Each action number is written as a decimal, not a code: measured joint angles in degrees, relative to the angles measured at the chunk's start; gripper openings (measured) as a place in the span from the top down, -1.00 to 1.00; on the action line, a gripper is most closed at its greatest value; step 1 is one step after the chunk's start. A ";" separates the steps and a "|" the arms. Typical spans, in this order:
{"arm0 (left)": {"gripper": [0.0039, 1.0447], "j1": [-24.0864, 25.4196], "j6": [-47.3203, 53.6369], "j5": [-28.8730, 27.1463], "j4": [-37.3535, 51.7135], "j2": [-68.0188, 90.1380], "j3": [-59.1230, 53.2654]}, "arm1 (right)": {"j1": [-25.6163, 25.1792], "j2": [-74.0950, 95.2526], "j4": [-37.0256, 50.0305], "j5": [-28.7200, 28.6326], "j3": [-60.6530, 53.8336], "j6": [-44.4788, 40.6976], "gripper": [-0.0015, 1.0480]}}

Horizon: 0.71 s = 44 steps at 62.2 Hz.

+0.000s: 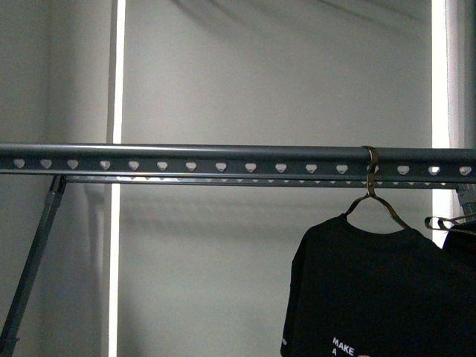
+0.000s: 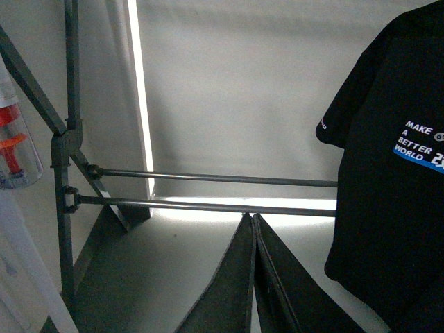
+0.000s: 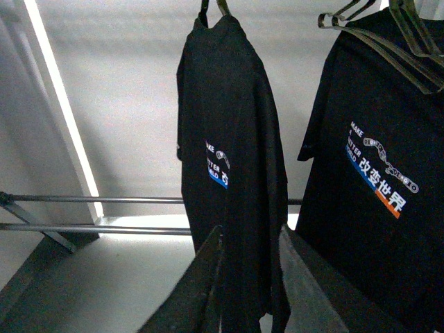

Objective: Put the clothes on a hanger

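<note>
The black T-shirt (image 1: 375,290) with white text hangs by its brassy hook (image 1: 370,169) on the long dark-grey rail with heart-shaped holes (image 1: 223,161), near the rail's right end. It also shows in the left wrist view (image 2: 395,173) and in the right wrist view (image 3: 232,159). My left gripper (image 2: 252,218) is shut and empty, below and left of the shirt. My right gripper (image 3: 250,236) is open, its jaws standing either side of the shirt's lower part without closing on it. Neither arm shows in the front view.
A second dark shirt (image 3: 374,173) on a wire hanger (image 1: 450,222) hangs just right of the first. Two thin horizontal bars (image 2: 208,191) and slanted rack legs (image 1: 33,260) stand low at the left. A red and clear bottle (image 2: 14,146) shows at the side.
</note>
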 joint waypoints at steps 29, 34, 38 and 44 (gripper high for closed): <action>0.94 0.00 0.02 -0.02 0.00 0.00 0.00 | 0.09 -4.68 0.94 0.46 -5.66 -0.31 0.95; 0.94 0.00 0.00 -0.02 0.00 0.00 0.00 | 0.09 -4.68 0.92 0.46 -5.70 -0.28 0.95; 0.94 0.00 0.00 -0.02 0.00 0.00 0.00 | 0.09 -4.74 0.94 0.44 -5.70 -0.31 0.95; 0.94 0.00 0.00 -0.02 0.00 0.00 0.00 | 0.09 -4.74 0.94 0.44 -5.70 -0.31 0.95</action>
